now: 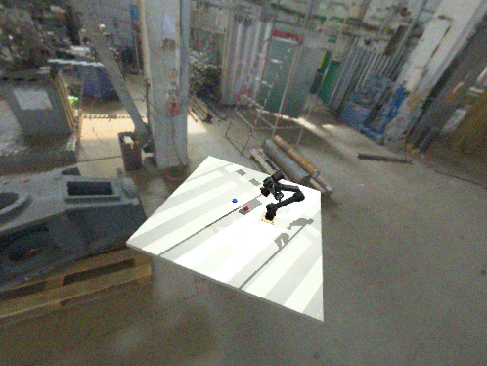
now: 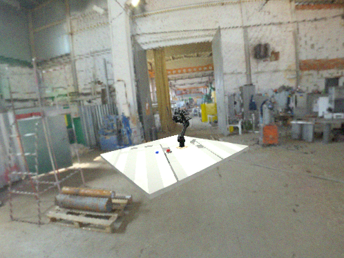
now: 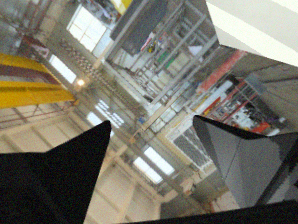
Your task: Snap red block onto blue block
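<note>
Evidently, the small red block (image 1: 245, 208) (image 2: 168, 150) must be reached by lowering the black metal gripper (image 1: 264, 191) (image 2: 175, 117) (image 3: 152, 121), held raised with fingers apart, since the block lies lower down and off to one side of it on the striped white table (image 1: 293, 294) (image 2: 193, 165) (image 3: 250, 25).

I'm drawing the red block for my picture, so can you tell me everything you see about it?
The red block is tiny in these pictures. It looks plain red, but I can't tell what it's made of or if it has bumps. It sits on the big pale table top, between the blue block and the arm's base. It doesn't touch either one, and the gripper isn't holding it.
</note>
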Controlling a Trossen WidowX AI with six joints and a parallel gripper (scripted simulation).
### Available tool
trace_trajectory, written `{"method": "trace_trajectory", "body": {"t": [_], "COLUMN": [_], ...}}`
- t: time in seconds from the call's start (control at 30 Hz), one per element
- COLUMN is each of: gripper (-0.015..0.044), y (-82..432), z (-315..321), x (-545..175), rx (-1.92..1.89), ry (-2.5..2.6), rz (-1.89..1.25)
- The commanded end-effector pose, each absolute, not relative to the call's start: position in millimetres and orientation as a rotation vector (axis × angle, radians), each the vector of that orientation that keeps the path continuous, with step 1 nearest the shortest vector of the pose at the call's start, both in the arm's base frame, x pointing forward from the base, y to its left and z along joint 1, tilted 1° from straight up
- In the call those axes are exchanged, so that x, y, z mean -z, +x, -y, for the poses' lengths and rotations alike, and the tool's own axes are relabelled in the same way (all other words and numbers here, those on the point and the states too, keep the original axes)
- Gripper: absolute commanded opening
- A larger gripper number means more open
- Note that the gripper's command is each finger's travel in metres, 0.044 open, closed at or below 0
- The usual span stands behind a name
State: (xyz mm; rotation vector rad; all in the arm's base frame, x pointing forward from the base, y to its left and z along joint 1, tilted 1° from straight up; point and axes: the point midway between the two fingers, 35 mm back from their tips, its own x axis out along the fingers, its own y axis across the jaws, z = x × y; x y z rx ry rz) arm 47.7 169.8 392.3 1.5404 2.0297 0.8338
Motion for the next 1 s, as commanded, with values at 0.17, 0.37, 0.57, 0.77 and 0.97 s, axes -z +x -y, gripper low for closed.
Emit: {"method": "trace_trajectory", "body": {"t": [0.17,0.37,0.57,0.77,0.97], "gripper": [0.0440,0.0440,0.0440,0.0440,0.0440], "y": [92.0,171.6,233.2,267.9,287.8], "z": [-174.8,-169.3,-150.1,-126.5,-96.0], "x": [-395.9,-379.8,-342.6,-302.3,-254.8], "rx": [-0.952,-0.937,-0.754,-0.567,-0.385], "ry": [1.640,1.676,1.526,1.301,0.991], "rz": [-1.772,-1.289,-0.966,-0.829,-0.801]}}
